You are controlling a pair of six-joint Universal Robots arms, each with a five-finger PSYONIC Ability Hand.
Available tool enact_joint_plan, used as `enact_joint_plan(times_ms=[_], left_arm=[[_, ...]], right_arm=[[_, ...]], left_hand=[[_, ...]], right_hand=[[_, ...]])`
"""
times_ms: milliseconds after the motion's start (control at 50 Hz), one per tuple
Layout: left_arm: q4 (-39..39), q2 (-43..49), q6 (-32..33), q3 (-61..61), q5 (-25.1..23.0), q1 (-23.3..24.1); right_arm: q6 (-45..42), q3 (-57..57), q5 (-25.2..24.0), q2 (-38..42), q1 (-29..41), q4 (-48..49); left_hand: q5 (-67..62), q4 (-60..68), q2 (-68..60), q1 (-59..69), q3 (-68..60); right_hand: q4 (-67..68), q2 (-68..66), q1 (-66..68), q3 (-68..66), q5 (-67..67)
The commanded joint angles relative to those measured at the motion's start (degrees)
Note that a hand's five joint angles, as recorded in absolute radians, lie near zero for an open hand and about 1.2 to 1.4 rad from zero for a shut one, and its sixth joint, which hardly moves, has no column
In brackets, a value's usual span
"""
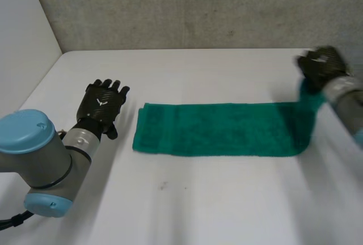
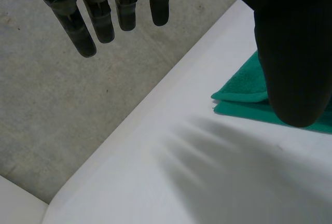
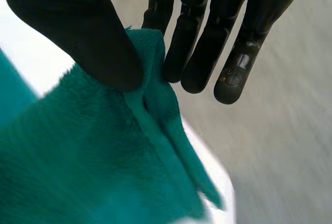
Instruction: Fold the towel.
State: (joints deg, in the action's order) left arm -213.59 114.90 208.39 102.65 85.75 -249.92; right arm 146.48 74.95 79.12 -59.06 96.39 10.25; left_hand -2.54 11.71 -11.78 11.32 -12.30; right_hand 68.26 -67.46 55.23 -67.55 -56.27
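Towel (image 1: 221, 129) is a long green strip lying flat across the middle of the tabletop (image 1: 187, 205). We read two layers at its corner in the left wrist view, which the head view doesn't resolve. Its right end is off the surface and rises to the right hand (image 1: 319, 66). The head view only gives us that hand above the raised end. The right wrist view gives the grasp: thumb (image 3: 83, 27) presses the towel's edge against the straight fingers (image 3: 194, 42), so it's pinched, with two layers hanging below. Left hand (image 1: 102, 104) hovers over the tabletop just beside the towel's left end, apart from it. In the left wrist view its fingers are straight and spread, thumb out, grasping nothing, with the towel corner just past the thumb.
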Motion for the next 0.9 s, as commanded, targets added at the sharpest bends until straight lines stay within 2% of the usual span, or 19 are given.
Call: enact_joint_plan(times_ms=[20, 80, 120, 140, 200, 220, 280, 380, 400, 420, 440, 460, 520, 560, 620, 740, 780, 840, 900], left_arm=[[-0.16, -0.12, 0.00, 0.00, 0.03, -0.30], [-0.16, -0.64, 0.00, 0.00, 0.03, -0.48], [-0.24, -0.91, 0.00, 0.00, 0.03, -0.48], [-0.24, -0.99, -0.09, 0.00, 0.03, -0.57], [-0.33, -1.26, -0.09, -0.09, 0.12, -0.66], [-0.33, -1.26, -0.09, -0.09, 0.12, -0.74], [-0.42, -1.35, -0.09, -0.09, 0.12, -1.36], [-0.42, -1.35, -0.09, -0.35, 0.12, -1.45], [-0.42, -1.35, -0.17, -0.52, 0.12, -1.45], [-0.42, -1.43, -0.26, -0.61, 0.12, -1.45], [-0.42, -1.61, -0.35, -0.70, 0.12, -1.36], [-0.42, -1.87, -0.87, -0.96, 0.12, -1.19], [-0.42, -1.96, -2.28, -1.84, -0.06, -0.75], [-0.33, -1.96, -4.47, -3.42, -0.14, -0.04], [0.37, -2.14, -8.24, -6.14, -0.23, 2.06], [2.82, -0.56, -13.96, -11.40, -0.41, 5.05], [4.68, 1.03, -15.12, -13.62, -0.50, 5.85], [13.09, 7.42, -16.43, -21.68, -0.41, 8.30], [16.10, 9.11, -16.61, -24.08, -0.23, 8.48]], right_arm=[[1.09, -7.45, -5.11, 1.31, 17.87, 0.38], [1.08, -11.12, -9.67, 6.82, 25.49, 0.47], [1.09, -12.11, -10.65, 8.26, 27.01, 0.38], [1.09, -14.72, -12.57, 11.91, 30.58, 0.38], [1.09, -16.59, -13.20, 14.76, 32.63, 0.38], [1.09, -19.29, -13.03, 18.59, 34.90, 0.38], [1.09, -22.81, -12.76, 23.18, 37.98, 0.21], [0.91, -24.06, -12.76, 26.36, 39.66, -0.14], [0.91, -23.97, -12.41, 26.36, 39.58, -0.23], [1.08, -23.97, -11.89, 26.19, 39.49, -0.32], [1.35, -23.71, -9.88, 25.66, 39.05, -0.32], [1.61, -23.45, -8.30, 25.14, 38.79, -0.32], [2.58, -22.66, -2.06, 22.59, 38.61, -0.58], [4.85, -20.73, 3.90, 18.39, 38.35, -1.54], [9.25, -15.99, 8.41, 13.19, 34.49, -3.83], [14.71, -7.36, 8.24, 7.82, 28.68, -7.79], [16.28, -1.76, 8.07, 6.15, 24.66, -8.49], [16.55, 1.68, 7.98, 5.97, 21.57, -8.41], [16.55, 5.30, 7.98, 6.06, 19.01, -7.70]], left_hand=[[2.54, -1.71, 1.78, -1.32, 2.30], [2.54, -1.71, 1.78, -1.32, 2.30], [2.54, -1.71, 1.78, -1.32, 2.30], [2.54, -1.71, 1.78, -1.32, 2.30], [2.54, -1.71, 1.78, -1.32, 2.30], [2.54, -1.71, 1.78, -1.32, 2.30], [2.54, -1.71, 1.78, -1.32, 2.30], [2.54, -1.71, 1.78, -1.32, 2.30], [2.54, -1.71, 1.78, -1.32, 2.30], [2.54, -1.71, 1.78, -1.32, 2.30], [2.54, -1.71, 1.78, -1.32, 2.30], [2.54, -1.71, 1.78, -1.32, 2.30], [2.49, -1.66, 1.73, -1.27, 2.25], [2.33, -1.49, 1.56, -1.11, 2.09], [2.16, -1.32, 1.40, -0.94, 1.92], [1.82, -0.99, 1.06, -0.60, 1.58], [1.82, -0.99, 1.06, -0.60, 1.58], [1.82, -0.98, 1.06, -0.60, 1.58], [1.82, -0.99, 1.06, -0.60, 1.58]], right_hand=[[11.74, -12.54, 24.77, -12.45, -13.73], [11.74, -12.54, 24.77, -12.45, -13.73], [11.74, -12.54, 24.77, -12.45, -13.73], [11.74, -12.54, 24.77, -12.45, -13.73], [11.74, -12.54, 24.77, -12.45, -13.73], [11.74, -12.54, 24.77, -12.45, -13.73], [11.74, -12.54, 24.77, -12.45, -13.73], [11.74, -12.54, 24.77, -12.45, -13.73], [11.74, -12.54, 24.77, -12.45, -13.73], [-2.02, 1.22, 11.01, 1.32, 0.04], [-30.64, 29.84, -17.61, 29.93, 28.65], [-40.41, 39.61, -27.39, 39.71, 38.43], [-55.94, 55.14, -42.91, 55.24, 53.96], [-58.26, 57.46, -45.23, 57.55, 56.27], [-58.26, 57.46, -45.23, 57.55, 56.27], [-58.26, 57.46, -45.23, 57.55, 56.27], [-58.26, 57.46, -45.23, 57.55, 56.27], [-58.26, 57.46, -45.23, 57.55, 56.27], [-56.33, 55.52, -43.30, 55.62, 54.34]])
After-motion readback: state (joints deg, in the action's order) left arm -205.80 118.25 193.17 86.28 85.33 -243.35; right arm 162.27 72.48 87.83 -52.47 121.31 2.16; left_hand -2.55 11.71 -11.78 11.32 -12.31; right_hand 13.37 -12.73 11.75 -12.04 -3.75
